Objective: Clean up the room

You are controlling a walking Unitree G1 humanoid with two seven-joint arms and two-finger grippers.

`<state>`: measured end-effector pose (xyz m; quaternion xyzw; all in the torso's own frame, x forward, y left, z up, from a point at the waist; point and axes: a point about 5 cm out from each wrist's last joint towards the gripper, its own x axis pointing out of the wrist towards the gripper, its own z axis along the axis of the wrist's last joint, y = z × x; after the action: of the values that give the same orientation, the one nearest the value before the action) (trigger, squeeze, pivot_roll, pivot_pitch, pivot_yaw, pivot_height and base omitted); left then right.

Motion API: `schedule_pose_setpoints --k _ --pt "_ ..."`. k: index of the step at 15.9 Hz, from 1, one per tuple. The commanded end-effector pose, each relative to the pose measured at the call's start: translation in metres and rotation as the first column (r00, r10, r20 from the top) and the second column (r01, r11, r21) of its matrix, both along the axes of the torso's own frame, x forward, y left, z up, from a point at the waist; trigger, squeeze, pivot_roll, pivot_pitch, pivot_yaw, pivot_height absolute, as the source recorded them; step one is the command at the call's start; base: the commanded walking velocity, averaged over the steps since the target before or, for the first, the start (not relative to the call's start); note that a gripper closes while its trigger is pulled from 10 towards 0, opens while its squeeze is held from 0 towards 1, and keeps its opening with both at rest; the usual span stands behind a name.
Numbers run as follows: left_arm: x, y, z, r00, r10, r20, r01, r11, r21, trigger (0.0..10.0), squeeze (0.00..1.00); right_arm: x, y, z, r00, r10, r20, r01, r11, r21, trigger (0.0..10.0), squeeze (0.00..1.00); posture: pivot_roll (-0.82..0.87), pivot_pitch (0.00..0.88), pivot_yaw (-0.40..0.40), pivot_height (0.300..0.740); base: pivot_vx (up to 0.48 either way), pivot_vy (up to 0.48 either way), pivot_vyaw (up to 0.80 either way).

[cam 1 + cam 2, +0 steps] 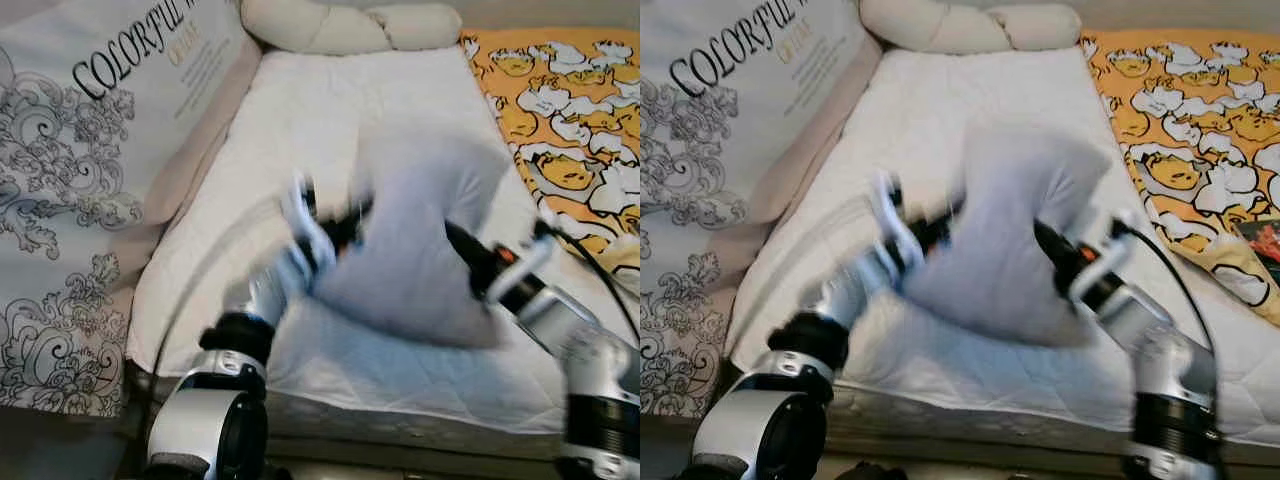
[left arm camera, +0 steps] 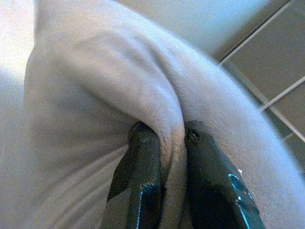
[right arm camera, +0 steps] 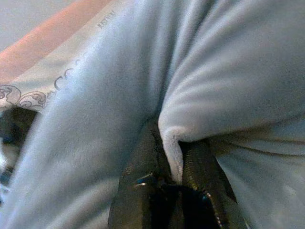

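A pale grey pillow (image 1: 420, 240) is held up over the white mattress (image 1: 300, 110), blurred by motion. My left gripper (image 1: 345, 228) pinches its left edge and my right gripper (image 1: 462, 250) pinches its right side. In the left wrist view both black fingers (image 2: 143, 162) are shut on a fold of the pillow (image 2: 95, 95). The right wrist view has the black fingers (image 3: 200, 167) clamped on a fold of the same pillow (image 3: 228, 71).
A large printed cushion (image 1: 90, 160) lettered "COLORFUL" leans at the left. A cream bolster (image 1: 340, 25) lies at the head of the bed. An orange duck-print blanket (image 1: 570, 110) covers the right side. The mattress's front edge (image 1: 400, 425) is close to me.
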<state>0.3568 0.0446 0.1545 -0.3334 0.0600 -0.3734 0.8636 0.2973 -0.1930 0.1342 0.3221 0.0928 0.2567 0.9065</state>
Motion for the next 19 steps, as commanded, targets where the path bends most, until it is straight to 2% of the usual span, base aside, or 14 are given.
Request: schedule_pose_setpoints --k 1,2,3,4,5,6,8,9,11,13,14,15,17,19 --pt "-0.006 -0.009 0.012 0.997 -0.015 0.074 0.012 0.999 0.040 0.0 0.00 0.004 0.027 0.010 0.997 0.064 0.045 -0.063 0.998 -0.025 0.0 0.00 -0.13 0.000 0.073 0.740 0.000 0.000 0.00" --pt "-0.007 0.002 0.015 0.993 0.033 0.112 -0.043 0.995 0.085 0.0 0.00 0.003 0.033 0.008 0.998 0.043 0.045 -0.040 0.997 -0.064 0.0 0.00 -0.12 0.000 0.073 0.740 0.000 0.000 0.00" --pt "-0.009 0.007 0.015 0.991 0.053 0.125 -0.066 0.992 0.104 0.0 0.00 0.002 0.035 0.006 0.999 0.033 0.042 -0.029 0.995 -0.093 0.0 0.00 -0.12 0.000 0.073 0.740 0.000 0.000 0.00" --pt "-0.014 0.021 0.015 0.979 0.138 0.148 -0.160 0.976 0.146 0.0 0.00 0.000 0.041 -0.005 0.999 -0.023 0.028 0.028 0.983 -0.183 0.0 0.00 -0.12 0.000 0.074 0.740 0.000 0.000 0.00" --pt "-0.016 0.026 0.016 0.975 0.170 0.144 -0.191 0.970 0.150 0.0 0.00 0.000 0.044 -0.007 0.999 -0.041 0.028 0.046 0.979 -0.197 0.0 0.00 -0.11 0.000 0.080 0.740 0.000 0.000 0.00" --pt "-0.021 0.028 0.020 0.968 0.175 0.178 -0.206 0.962 0.176 0.0 0.00 0.003 0.046 -0.006 0.996 -0.082 0.038 0.088 0.970 -0.226 0.0 0.00 -0.11 0.000 0.083 0.740 0.000 0.000 0.00" --pt "-0.028 0.028 0.024 0.956 0.173 0.237 -0.229 0.945 0.233 0.0 0.00 0.002 0.056 0.003 0.992 -0.064 0.110 0.092 0.958 -0.271 0.0 0.00 -0.10 0.000 0.086 0.740 0.000 0.000 0.00" --pt "-0.031 0.030 0.024 0.949 0.165 0.270 -0.241 0.929 0.279 0.0 0.00 0.001 0.058 0.008 0.988 -0.075 0.138 0.112 0.951 -0.289 0.0 0.00 -0.09 0.000 0.086 0.740 0.000 0.000 0.00" --pt "-0.035 0.040 0.022 0.930 0.192 0.314 -0.303 0.883 0.357 0.0 0.00 -0.003 0.056 0.009 0.978 -0.154 0.140 0.187 0.945 -0.269 0.0 0.00 -0.09 0.000 0.082 0.740 0.000 0.000 0.00" --pt "-0.042 0.041 0.020 0.920 0.172 0.353 -0.318 0.852 0.415 0.0 0.00 -0.007 0.058 0.009 0.972 -0.177 0.157 0.216 0.935 -0.282 0.0 0.00 -0.09 0.000 0.078 0.740 0.000 0.000 0.00" --pt "-0.045 0.043 0.018 0.917 0.194 0.349 -0.346 0.823 0.452 10.0 0.00 -0.011 0.061 0.012 0.962 -0.191 0.193 0.244 0.920 -0.305 8.7 0.00 -0.09 0.000 0.076 0.740 0.000 0.000 0.00" --pt "-0.046 0.044 0.018 0.909 0.195 0.369 -0.361 0.811 0.461 10.0 0.00 -0.013 0.062 0.012 0.960 -0.192 0.204 0.251 0.914 -0.318 10.0 0.00 -0.09 0.000 0.076 0.740 0.000 0.000 0.00" --pt "-0.049 0.043 0.014 0.901 0.197 0.386 -0.386 0.768 0.511 10.0 0.00 -0.019 0.065 0.011 0.960 -0.198 0.198 0.257 0.905 -0.340 10.0 0.00 -0.08 0.000 0.065 0.740 0.000 0.000 0.00" --pt "-0.050 0.043 0.015 0.899 0.214 0.382 -0.397 0.766 0.506 10.0 0.00 -0.026 0.066 0.007 0.958 -0.223 0.181 0.273 0.902 -0.336 10.0 0.00 -0.08 0.000 0.061 0.740 0.000 0.135 0.00"
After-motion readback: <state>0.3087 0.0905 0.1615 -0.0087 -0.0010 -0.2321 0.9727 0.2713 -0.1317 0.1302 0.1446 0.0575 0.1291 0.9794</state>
